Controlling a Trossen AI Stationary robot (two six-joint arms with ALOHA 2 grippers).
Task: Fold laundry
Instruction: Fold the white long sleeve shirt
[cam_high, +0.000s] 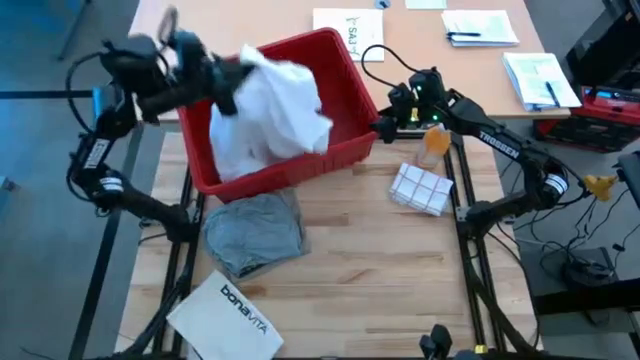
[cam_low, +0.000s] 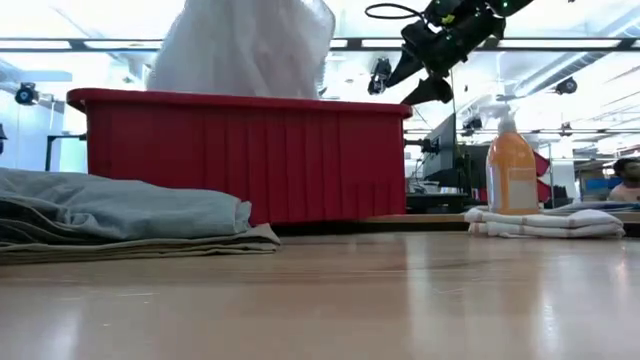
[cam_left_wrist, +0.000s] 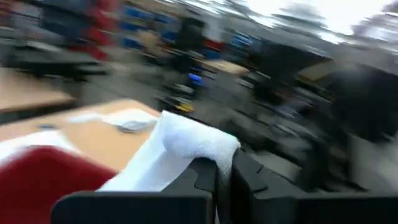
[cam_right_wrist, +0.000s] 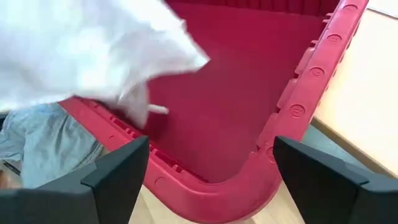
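Overhead strip lights (cam_low: 560, 45) are flooding the room evenly, blowing out to pure white above the red bin (cam_low: 250, 155) in the low view. The wooden table (cam_low: 400, 300) below the bin is throwing back a soft glare and going out of focus toward the camera. Heavy motion blur is smearing the left wrist view; the white shirt (cam_high: 275, 105) above the bin is also blurring.

White shirt (cam_high: 275, 105), red bin (cam_high: 345, 60), grey T-shirt (cam_high: 255, 232), orange bottle (cam_high: 434, 146)
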